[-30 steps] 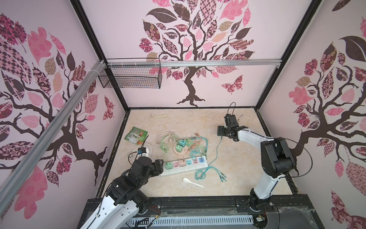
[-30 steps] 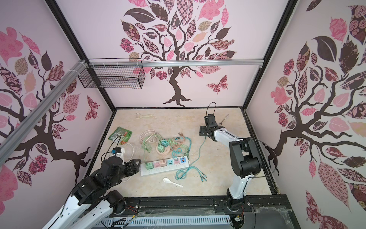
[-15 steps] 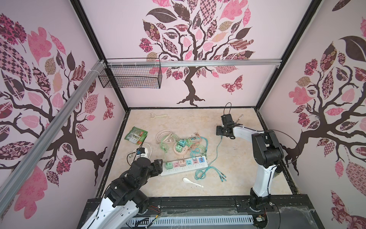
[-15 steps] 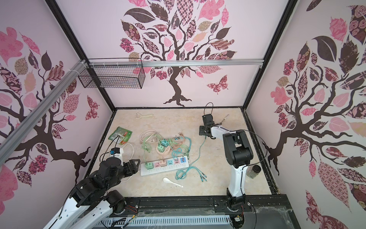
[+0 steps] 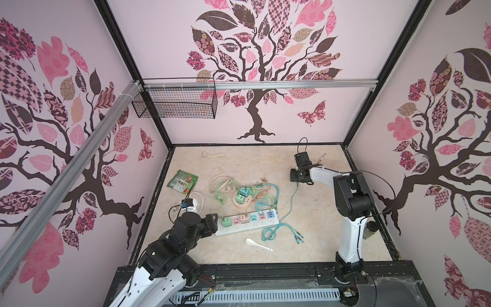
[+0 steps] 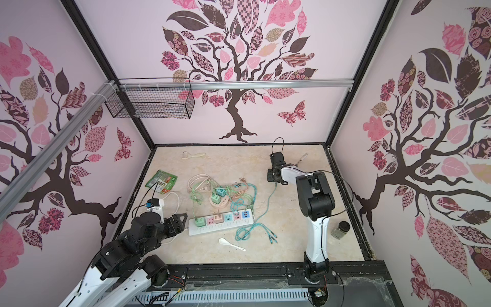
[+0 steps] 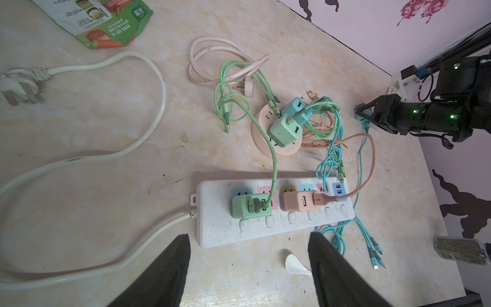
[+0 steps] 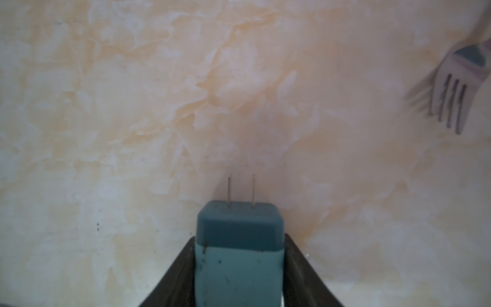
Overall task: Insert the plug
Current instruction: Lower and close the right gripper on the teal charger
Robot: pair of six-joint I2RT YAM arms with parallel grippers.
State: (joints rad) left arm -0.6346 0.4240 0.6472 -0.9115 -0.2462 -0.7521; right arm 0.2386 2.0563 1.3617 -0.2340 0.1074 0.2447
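My right gripper [image 8: 240,239] is shut on a blue cube plug [image 8: 239,265]; its two metal prongs point away from the wrist over bare tabletop. In both top views this gripper [image 5: 297,177] [image 6: 273,177] sits at the back right, and a teal cable [image 5: 293,196] trails from the plug toward the white power strip [image 5: 247,223] [image 6: 221,226]. The strip [image 7: 212,228] carries a green cube and a pink cube. My left gripper [image 7: 248,239] [image 5: 214,220] stands open and empty at the strip's left end.
A round pink socket [image 5: 240,199] with green and blue cubes sits amid tangled cables behind the strip. A white spoon [image 5: 256,243] lies in front of it. Also here: fork [image 8: 451,101], green packet [image 5: 183,180], jar [image 6: 340,230], peeler [image 5: 211,155], white plug [image 7: 18,87].
The right gripper's jaws have closed on the blue plug, and the right arm has swung upright nearer its base. The left arm has not moved.
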